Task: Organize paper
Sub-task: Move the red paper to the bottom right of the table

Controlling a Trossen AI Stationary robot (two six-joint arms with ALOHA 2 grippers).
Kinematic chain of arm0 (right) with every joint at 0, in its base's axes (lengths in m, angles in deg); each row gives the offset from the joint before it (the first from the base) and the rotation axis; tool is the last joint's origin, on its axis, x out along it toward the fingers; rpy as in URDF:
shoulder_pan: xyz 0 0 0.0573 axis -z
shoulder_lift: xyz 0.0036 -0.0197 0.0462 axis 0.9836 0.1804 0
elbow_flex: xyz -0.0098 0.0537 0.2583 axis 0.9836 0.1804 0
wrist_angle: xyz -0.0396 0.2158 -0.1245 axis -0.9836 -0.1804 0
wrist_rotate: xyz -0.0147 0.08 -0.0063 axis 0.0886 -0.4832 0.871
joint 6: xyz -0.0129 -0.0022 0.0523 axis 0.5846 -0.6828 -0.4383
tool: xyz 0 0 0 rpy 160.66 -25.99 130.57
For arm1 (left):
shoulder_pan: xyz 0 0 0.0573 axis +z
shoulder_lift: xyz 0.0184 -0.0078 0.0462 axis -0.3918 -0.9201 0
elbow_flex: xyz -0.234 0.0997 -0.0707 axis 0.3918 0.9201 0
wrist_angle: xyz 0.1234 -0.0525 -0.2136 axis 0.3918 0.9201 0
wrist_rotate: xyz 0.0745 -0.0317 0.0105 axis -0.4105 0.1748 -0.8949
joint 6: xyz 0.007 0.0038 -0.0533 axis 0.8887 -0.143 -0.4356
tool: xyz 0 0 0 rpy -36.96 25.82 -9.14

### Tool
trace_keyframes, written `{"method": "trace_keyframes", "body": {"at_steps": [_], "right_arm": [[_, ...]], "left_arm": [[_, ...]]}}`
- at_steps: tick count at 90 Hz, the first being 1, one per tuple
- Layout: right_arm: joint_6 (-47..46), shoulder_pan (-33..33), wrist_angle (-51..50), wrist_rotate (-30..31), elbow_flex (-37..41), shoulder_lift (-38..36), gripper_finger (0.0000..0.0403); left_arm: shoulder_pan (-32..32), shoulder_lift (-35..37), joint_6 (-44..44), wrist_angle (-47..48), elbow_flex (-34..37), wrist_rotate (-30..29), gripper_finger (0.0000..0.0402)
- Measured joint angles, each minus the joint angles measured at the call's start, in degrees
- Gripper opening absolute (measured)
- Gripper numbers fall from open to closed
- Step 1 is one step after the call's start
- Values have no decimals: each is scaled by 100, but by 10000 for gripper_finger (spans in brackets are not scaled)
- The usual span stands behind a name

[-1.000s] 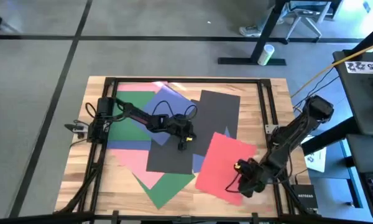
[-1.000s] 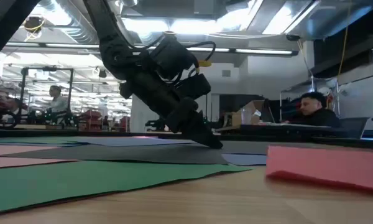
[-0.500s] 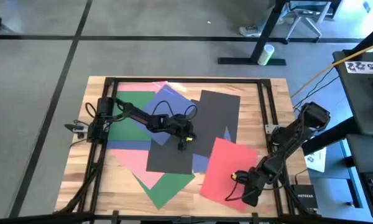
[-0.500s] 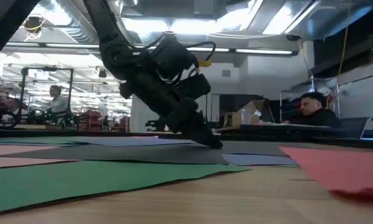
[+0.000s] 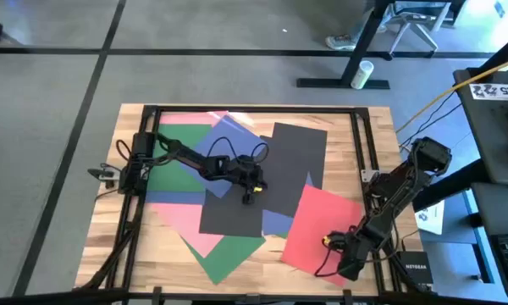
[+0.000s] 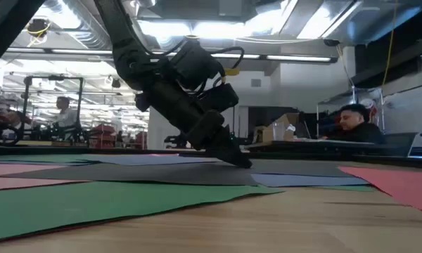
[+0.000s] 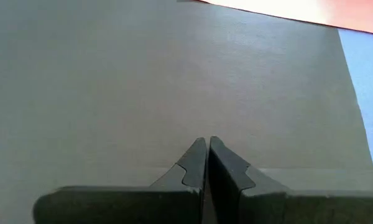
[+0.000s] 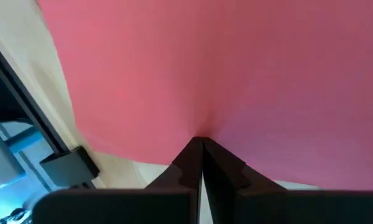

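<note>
Coloured paper sheets lie overlapping on the wooden table: pink [image 5: 186,222], green [image 5: 229,256], blue [image 5: 230,140], two black ones [image 5: 234,207] [image 5: 300,151] and a red one [image 5: 322,227] at the near right. My left gripper [image 5: 251,193] is shut, its tips down on the middle black sheet [image 7: 174,81]. My right gripper [image 5: 331,245] is shut at the red sheet's near edge [image 8: 236,74]. The red sheet lies partly over a blue sheet [image 5: 275,222]. My left gripper presses its shut fingertips [image 6: 240,162] down on the black sheet near its right edge [image 7: 202,127], slanting down from the table's left. The sheet lies flat. My right gripper meets the red sheet just inside its near edge [image 8: 202,127] with shut fingertips, slanting down from the right. A faint crease runs out from the tips, so a small pucker seems pinched. The sheet rests on the table.
Black frame rails [image 5: 361,152] run along the table's sides. Off the table's right edge lie a small white printed sheet [image 5: 430,217] and a dark box [image 5: 416,271]. A person [image 6: 356,124] sits at a desk beyond the table. Bare wood shows along the near edge [image 5: 262,275].
My right gripper has gone toward the table's near and right edges, taking the red sheet along. The sheet has slid right and turned a little, uncovering more blue paper. Its near edge, raised before, now lies low.
</note>
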Motion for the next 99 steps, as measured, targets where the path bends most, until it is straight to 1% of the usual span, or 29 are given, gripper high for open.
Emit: {"method": "trace_keyframes", "body": {"at_steps": [8,18,30,41,46,52,56,62,69,81,91,99], "right_arm": [[49,-17,-505,138,-123,-93,0],[175,-5,-878,727,-347,-411,0],[203,-6,-1300,1141,-481,-727,0],[277,-2,-764,1602,-522,-821,0],[412,-2,-183,1824,-445,-773,0],[566,30,508,1870,-367,-668,0],[633,86,665,1856,-337,-554,0],[639,143,620,1734,-317,-327,0],[642,156,674,1446,-317,-72,0],[647,145,1042,864,-317,316,0],[635,140,1084,374,-320,444,0],[526,57,1071,178,-320,449,0]], "left_arm": [[0,2,-3,0,1,0,0],[0,34,-3,-6,1,0,0],[-11,241,6,141,12,40,0],[-65,524,104,364,40,18,0],[-90,672,149,448,43,26,0],[-109,848,189,481,28,45,0],[-114,913,216,535,20,66,0],[-113,928,249,696,28,34,0],[-104,928,251,770,28,-4,0],[-107,939,253,995,19,-2,0],[-114,939,255,1031,17,4,0],[-111,941,253,1046,15,2,0]]}}
